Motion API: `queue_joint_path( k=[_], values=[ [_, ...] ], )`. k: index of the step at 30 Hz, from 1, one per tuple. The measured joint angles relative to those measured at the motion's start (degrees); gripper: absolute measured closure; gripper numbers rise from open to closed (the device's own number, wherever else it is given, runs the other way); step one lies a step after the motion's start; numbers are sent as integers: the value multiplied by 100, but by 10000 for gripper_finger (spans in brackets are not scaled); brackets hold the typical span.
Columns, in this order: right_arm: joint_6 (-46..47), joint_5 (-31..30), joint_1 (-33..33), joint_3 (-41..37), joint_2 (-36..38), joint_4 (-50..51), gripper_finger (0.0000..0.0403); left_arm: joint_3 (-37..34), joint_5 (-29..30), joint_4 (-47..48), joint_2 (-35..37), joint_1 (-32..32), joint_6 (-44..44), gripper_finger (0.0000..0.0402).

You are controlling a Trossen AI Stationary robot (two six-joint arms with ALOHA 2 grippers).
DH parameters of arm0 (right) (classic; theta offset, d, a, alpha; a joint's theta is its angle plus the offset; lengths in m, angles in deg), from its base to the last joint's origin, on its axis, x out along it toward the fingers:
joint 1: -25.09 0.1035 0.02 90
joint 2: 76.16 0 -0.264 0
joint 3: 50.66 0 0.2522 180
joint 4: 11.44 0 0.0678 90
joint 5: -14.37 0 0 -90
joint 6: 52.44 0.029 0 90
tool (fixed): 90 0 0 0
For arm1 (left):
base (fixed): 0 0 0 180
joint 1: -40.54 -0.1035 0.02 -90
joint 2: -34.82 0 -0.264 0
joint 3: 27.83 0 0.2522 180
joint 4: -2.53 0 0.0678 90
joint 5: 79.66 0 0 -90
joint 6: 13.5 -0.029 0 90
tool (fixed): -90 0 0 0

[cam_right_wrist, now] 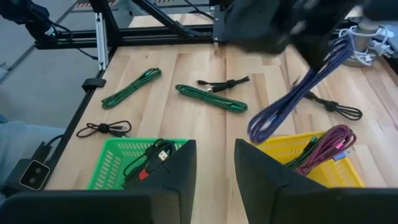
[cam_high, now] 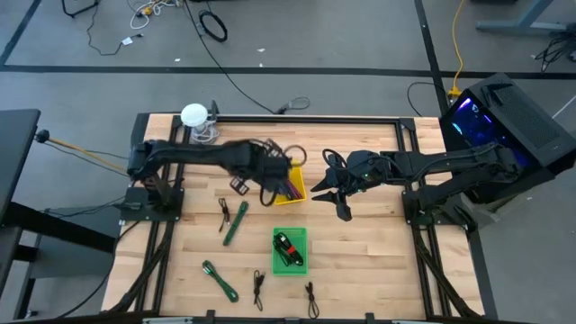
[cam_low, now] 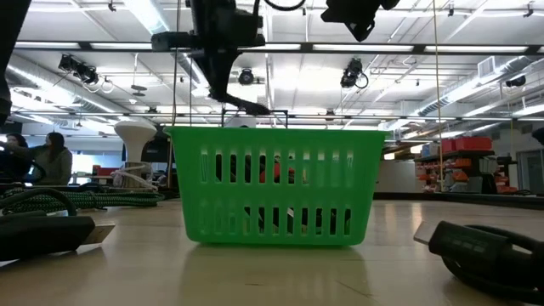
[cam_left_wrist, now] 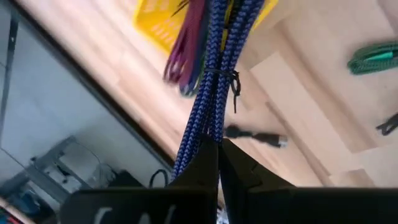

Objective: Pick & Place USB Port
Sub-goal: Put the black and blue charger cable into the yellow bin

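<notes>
Above the yellow bin (cam_high: 290,191), left gripper (cam_left_wrist: 217,146) is clamping a bundled blue cable (cam_left_wrist: 211,87), lifting it clear for sorting; right gripper (cam_right_wrist: 214,158) is waiting just right, jaws apart, near the green bin (cam_high: 290,251).

I see a white lamp (cam_high: 193,114) at the wooden surface's (cam_high: 369,261) far edge, a black computer tower (cam_high: 504,117) glowing purple alongside, and loose cables (cam_high: 211,22) on the floor.

Two dark jointed arms (cam_high: 207,155)
</notes>
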Motion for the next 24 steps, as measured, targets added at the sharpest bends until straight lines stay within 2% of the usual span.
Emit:
queue_joint_path(
  k=[12,24],
  values=[
    [22,63,2,0,0,-18,292,-448,1147,-242,-650,19,-129,400],
    [16,48,2,0,0,40,292,-445,1002,-752,-815,7,-163,400]
  ],
)
